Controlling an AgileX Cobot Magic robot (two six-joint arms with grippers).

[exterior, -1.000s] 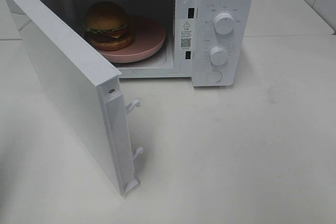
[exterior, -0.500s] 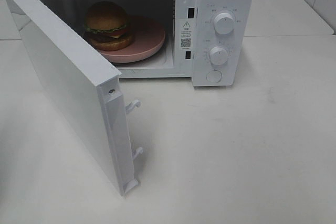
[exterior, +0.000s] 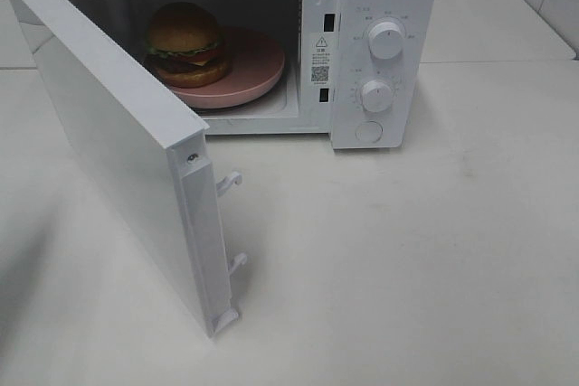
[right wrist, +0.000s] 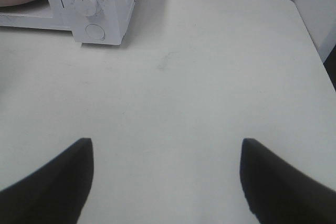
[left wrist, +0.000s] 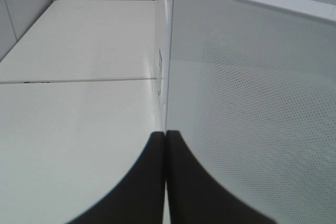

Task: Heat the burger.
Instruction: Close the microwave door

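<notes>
White tabletop (exterior: 434, 250) carried the microwave (exterior: 384, 6), its door (exterior: 118, 151) swung open toward seven o'clock. We saw only a shadow (exterior: 23, 287) creep in at eight o'clock. The burger (exterior: 185, 42) stayed inside, on the nine o'clock side of the plate (exterior: 258, 70). The left gripper (left wrist: 165, 136) was pinched shut by the door and the right gripper (right wrist: 166, 145) gaped empty, so closing the door looked next.

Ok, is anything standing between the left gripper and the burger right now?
Yes: the open microwave door. The left gripper, shut, sits close to the door's face, and the burger lies beyond it on the pink plate inside the cavity. Nothing visible blocks the door's closing path.
</notes>
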